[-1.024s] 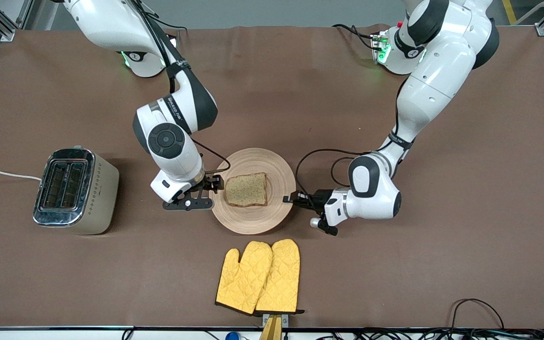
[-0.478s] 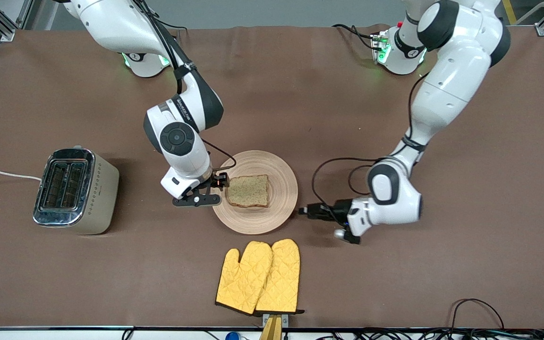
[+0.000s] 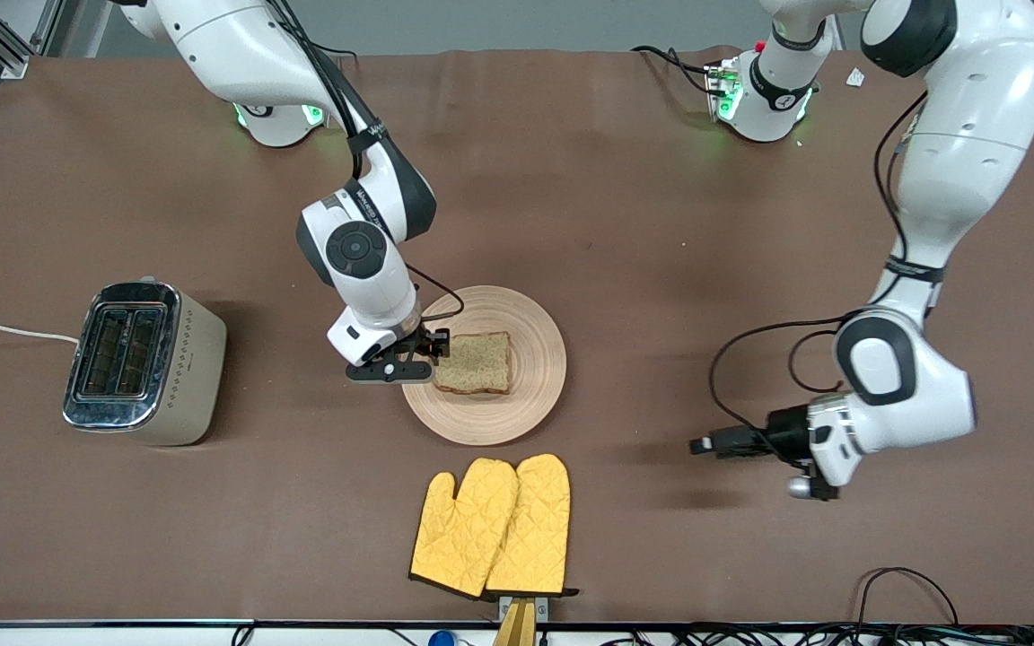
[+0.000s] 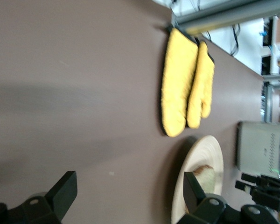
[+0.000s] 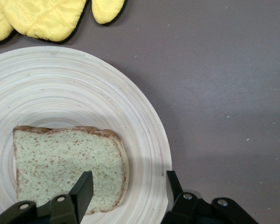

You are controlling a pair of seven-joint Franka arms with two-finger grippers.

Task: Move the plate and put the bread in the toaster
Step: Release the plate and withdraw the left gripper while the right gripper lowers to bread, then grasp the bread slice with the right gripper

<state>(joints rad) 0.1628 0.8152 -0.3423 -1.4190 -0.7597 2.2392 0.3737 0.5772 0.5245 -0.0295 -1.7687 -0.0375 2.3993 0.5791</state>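
The round pale plate (image 3: 535, 359) lies mid-table with the slice of bread (image 3: 474, 362) on it. My right gripper (image 3: 432, 356) is low over the plate's edge on the toaster's side. It is open (image 5: 128, 191): one finger (image 5: 84, 189) is over the bread (image 5: 60, 163) and the other (image 5: 172, 186) is at the rim of the plate (image 5: 74, 93). My left gripper (image 3: 704, 446) is open (image 4: 128, 191) over bare table toward the left arm's end, apart from the plate (image 4: 205, 154). The cream toaster (image 3: 142, 362) stands toward the right arm's end.
Two yellow oven mitts (image 3: 492, 527) lie nearer the front camera than the plate, close to the table's front edge. The toaster's white cord (image 3: 5, 330) runs off the table's end. Loose cables (image 3: 903, 583) hang along the front edge.
My left gripper opened, let go of the plate's rim and drew away toward the left arm's end. My right gripper moved in over the plate to the bread's edge, its jaws narrowing a little.
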